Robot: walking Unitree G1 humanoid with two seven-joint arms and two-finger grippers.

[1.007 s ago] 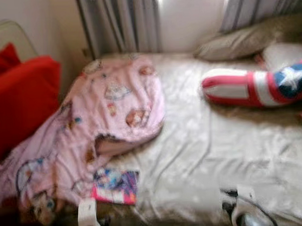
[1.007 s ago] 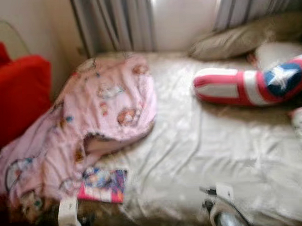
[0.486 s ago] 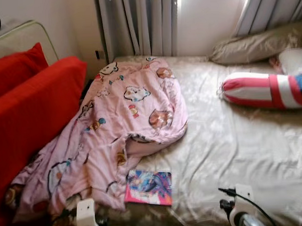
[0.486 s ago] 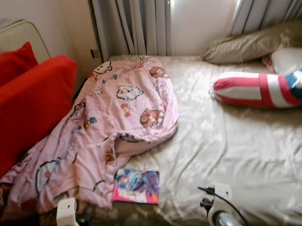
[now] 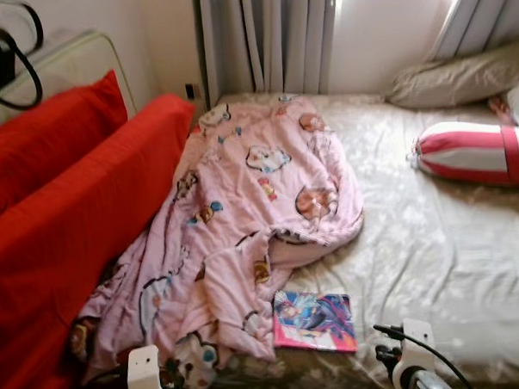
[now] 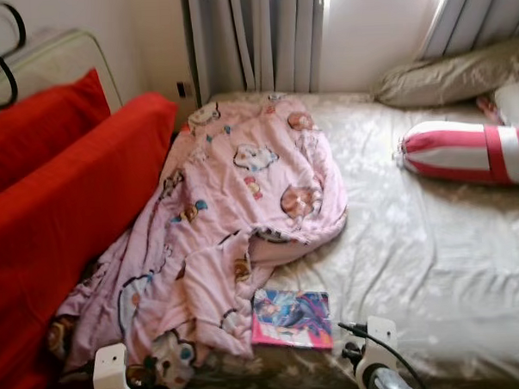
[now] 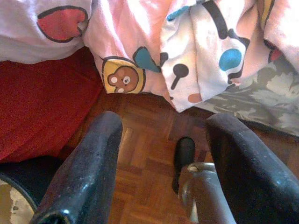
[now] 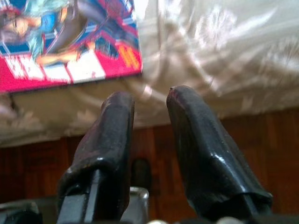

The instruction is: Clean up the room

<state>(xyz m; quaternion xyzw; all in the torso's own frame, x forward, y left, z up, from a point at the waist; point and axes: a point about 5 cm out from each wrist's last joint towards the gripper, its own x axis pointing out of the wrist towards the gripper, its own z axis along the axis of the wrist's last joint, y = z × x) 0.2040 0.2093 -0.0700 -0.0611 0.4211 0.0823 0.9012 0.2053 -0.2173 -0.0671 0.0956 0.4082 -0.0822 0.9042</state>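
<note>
While I stand at the foot of the bed (image 5: 434, 238), the pink cartoon-print blanket (image 5: 243, 221) lies bunched across its left half, spilling toward the red sofa (image 5: 62, 220), so it looks tossed aside rather than spread. Near the edge a pink comic book (image 5: 315, 321) lies flat; its cover lettering is too blurred to read. My left end effector (image 7: 161, 158) hangs wide over the floor, my right end effector (image 8: 149, 126) narrow and empty below the book.
</note>
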